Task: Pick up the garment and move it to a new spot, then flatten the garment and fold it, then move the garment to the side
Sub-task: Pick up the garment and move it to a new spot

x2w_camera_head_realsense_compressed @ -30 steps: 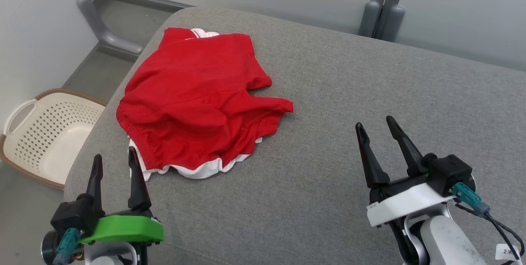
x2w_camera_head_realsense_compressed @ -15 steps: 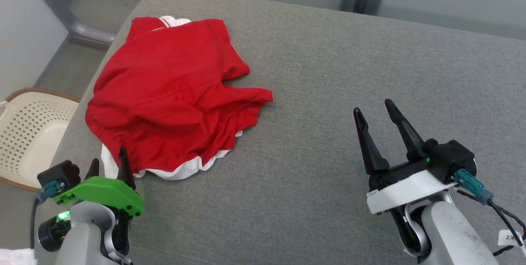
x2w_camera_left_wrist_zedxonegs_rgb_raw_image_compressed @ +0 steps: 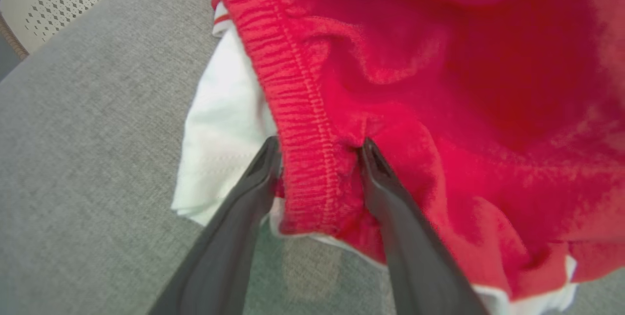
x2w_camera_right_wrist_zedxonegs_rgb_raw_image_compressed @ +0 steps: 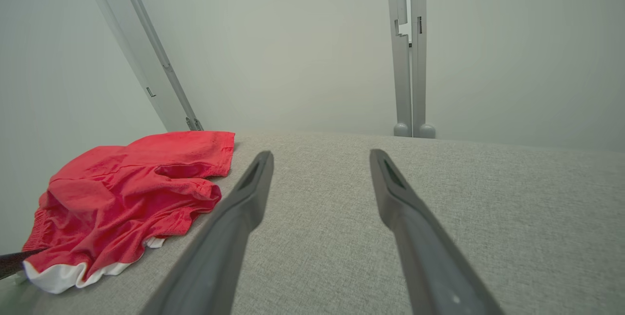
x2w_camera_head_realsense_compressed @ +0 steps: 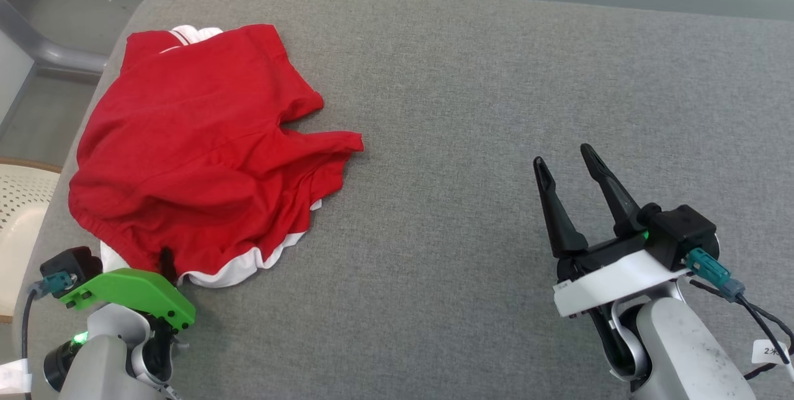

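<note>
One grey fabric-covered table top takes up most of the head view, and you will find everything else on it or beside it.

The red garment (x2w_camera_head_realsense_compressed: 186, 152) lies crumpled on the table top's left part, near its left edge, with a white layer (x2w_camera_left_wrist_zedxonegs_rgb_raw_image_compressed: 224, 124) showing from under its near hem. It rests flat on the fabric, no part raised.

Beyond the table top's left edge, lower down, stands a cream perforated basket (x2w_camera_head_realsense_compressed: 18, 214), well apart from the garment.

Your right gripper (x2w_camera_head_realsense_compressed: 562, 156) hovers over bare table top at the lower right, well apart from the garment, its jaws spread wide and holding nothing.

Your left gripper (x2w_camera_left_wrist_zedxonegs_rgb_raw_image_compressed: 318, 151) is at the garment's near-left corner. In its wrist view the two dark fingers (x2w_camera_left_wrist_zedxonegs_rgb_raw_image_compressed: 254, 178) stand apart with the ribbed red waistband (x2w_camera_left_wrist_zedxonegs_rgb_raw_image_compressed: 293, 85) running between them. One tip touches the white layer just beside the band; the other presses into the red cloth on the band's far side. The jaws are not clamped, and the cloth between them lies slack.
</note>
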